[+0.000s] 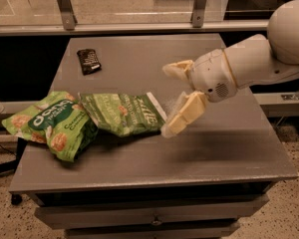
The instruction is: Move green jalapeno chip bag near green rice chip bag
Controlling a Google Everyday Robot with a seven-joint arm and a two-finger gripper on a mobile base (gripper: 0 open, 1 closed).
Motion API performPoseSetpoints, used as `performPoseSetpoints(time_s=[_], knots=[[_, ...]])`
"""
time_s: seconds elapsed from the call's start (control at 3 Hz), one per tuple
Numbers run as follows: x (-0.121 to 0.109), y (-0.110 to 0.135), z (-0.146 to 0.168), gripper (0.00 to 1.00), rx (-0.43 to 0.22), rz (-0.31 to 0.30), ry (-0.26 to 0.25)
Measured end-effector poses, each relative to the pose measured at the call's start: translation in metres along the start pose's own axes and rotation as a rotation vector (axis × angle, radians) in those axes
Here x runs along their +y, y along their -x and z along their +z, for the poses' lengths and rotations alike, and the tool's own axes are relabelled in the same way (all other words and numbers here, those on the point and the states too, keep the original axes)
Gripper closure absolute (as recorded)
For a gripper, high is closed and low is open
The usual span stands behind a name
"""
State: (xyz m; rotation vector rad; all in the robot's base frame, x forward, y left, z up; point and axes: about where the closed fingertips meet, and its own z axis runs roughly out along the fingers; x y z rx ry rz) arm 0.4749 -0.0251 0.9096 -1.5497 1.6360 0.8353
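Grey table (pixel 139 54), terrazzo floor (pixel 289 218); tool (pixel 167 100) agape beside green jalapeno chip bag (pixel 122 113).

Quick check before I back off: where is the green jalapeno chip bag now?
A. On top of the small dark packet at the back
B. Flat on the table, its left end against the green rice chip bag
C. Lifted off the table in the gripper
B: the green jalapeno chip bag lies flat on the table, touching the green rice chip bag, and the gripper is open at its right end.
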Motion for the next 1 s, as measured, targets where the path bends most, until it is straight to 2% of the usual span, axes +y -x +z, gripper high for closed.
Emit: performPoseSetpoints(time_s=[0.33,0.67,1.0], knots=[[-0.036,-0.020,-0.045,0.00,0.037,-0.070,-0.098],[-0.069,-0.031,-0.083,0.00,0.052,-0.103,-0.168],[-0.073,-0.025,-0.090,0.00,0.046,-0.114,-0.185]])
